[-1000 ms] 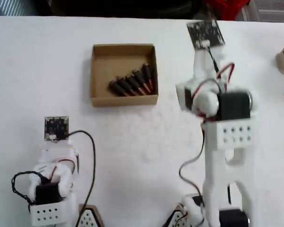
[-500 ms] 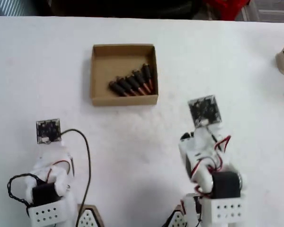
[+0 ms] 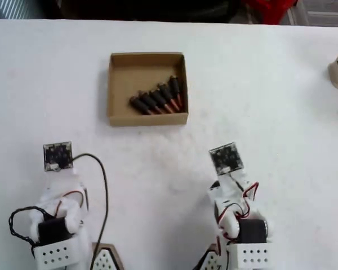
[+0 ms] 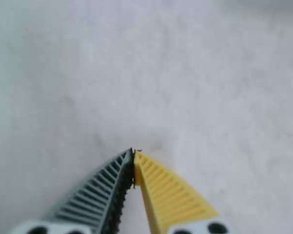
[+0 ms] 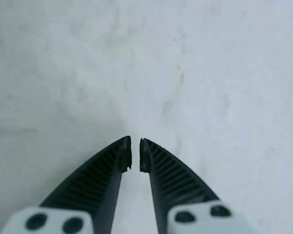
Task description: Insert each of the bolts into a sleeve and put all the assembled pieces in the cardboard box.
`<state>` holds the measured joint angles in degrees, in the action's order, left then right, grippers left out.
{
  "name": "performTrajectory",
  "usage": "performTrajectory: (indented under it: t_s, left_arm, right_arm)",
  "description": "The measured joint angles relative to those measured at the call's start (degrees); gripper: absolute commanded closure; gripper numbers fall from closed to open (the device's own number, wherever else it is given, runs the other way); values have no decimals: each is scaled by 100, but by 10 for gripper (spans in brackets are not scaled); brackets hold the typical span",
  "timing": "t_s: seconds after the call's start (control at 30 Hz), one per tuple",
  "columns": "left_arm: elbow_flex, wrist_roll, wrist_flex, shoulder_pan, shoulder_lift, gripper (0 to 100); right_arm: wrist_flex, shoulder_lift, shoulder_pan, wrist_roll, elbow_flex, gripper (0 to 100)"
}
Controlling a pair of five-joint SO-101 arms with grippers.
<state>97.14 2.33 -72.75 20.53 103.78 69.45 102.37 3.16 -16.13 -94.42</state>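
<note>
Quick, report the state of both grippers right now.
Left gripper: closed, tips touching, holding nothing.
Right gripper: closed but for a sliver of gap at the tips, holding nothing.

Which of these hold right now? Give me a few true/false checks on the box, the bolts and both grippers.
1. The open brown cardboard box holds the black-and-copper assembled pieces. True.
2. The left gripper grips a bolt. False: it is shut on nothing, above bare table.
3. Loose bolts lie on the white table beside the box. False: none shows outside the box.
4. The right gripper holds nothing. True.
</note>
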Motion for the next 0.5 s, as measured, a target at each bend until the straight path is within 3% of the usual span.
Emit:
performTrajectory:
  t_s: [0.23, 0.5]
  left_arm:
    - [0, 0, 0, 0, 0, 977]
    - [0, 0, 0, 0, 0, 977]
  right_arm:
    - [0, 0, -114, 1697, -176, 981]
    - [255, 0, -167, 1890, -193, 981]
